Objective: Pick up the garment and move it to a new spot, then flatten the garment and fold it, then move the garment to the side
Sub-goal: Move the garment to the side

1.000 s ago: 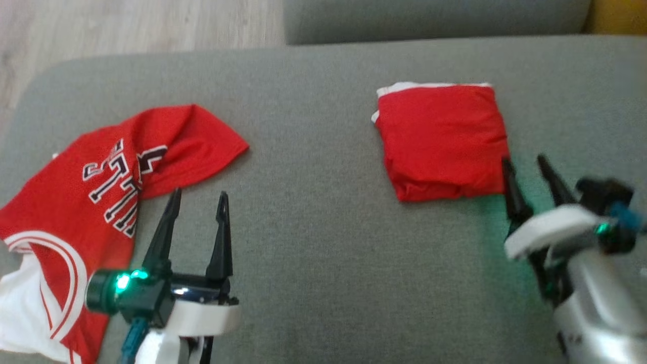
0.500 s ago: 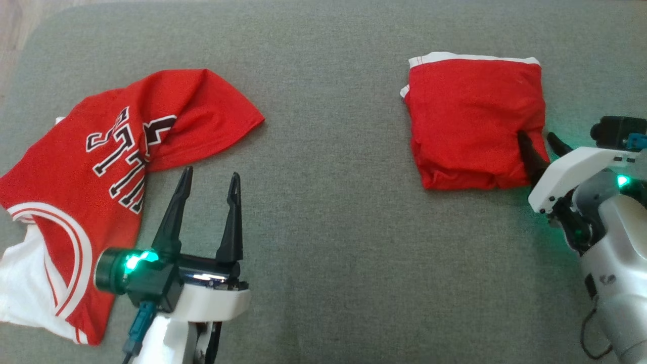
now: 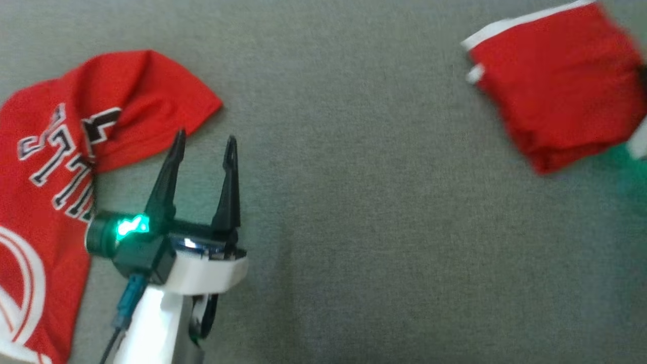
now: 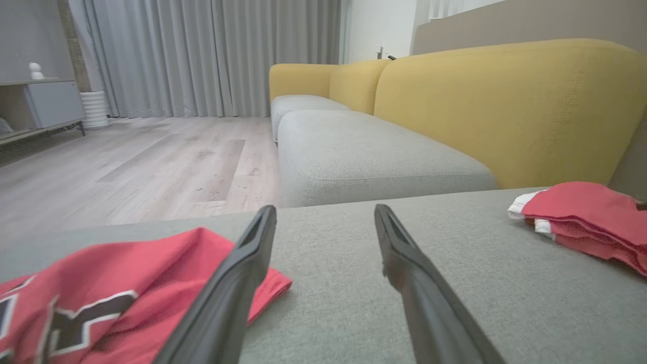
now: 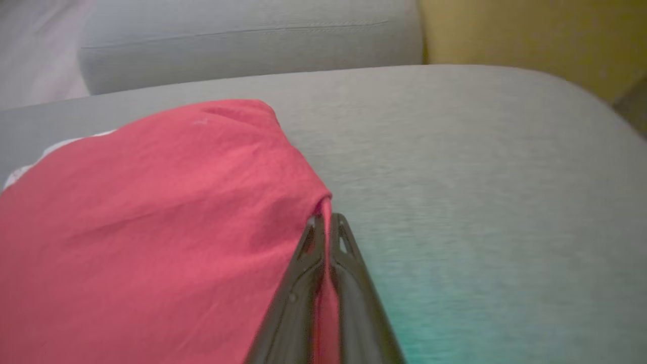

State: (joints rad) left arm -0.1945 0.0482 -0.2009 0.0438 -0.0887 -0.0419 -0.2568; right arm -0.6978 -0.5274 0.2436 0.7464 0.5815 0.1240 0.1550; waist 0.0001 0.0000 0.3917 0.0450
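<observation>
The folded red garment (image 3: 556,91) with a white edge lies at the upper right of the grey cushion (image 3: 354,202), blurred and tilted. In the right wrist view my right gripper (image 5: 326,222) is shut on the near right edge of the garment (image 5: 151,227), with red cloth pinched between its fingers. My left gripper (image 3: 205,136) stands open over bare cushion at the lower left, nothing between its fingers (image 4: 242,283). In the left wrist view the folded garment (image 4: 591,212) shows at the far right.
A loose red jersey (image 3: 60,151) with black and white lettering lies spread at the left, just beside my left gripper. Beyond the cushion are a second grey seat (image 4: 364,151), yellow sofa backs (image 4: 505,101) and wooden floor (image 4: 126,162).
My right gripper has reached the folded garment's near right edge and shut on it. The head camera has shifted, and the garment now sits tilted. The left gripper stays open.
</observation>
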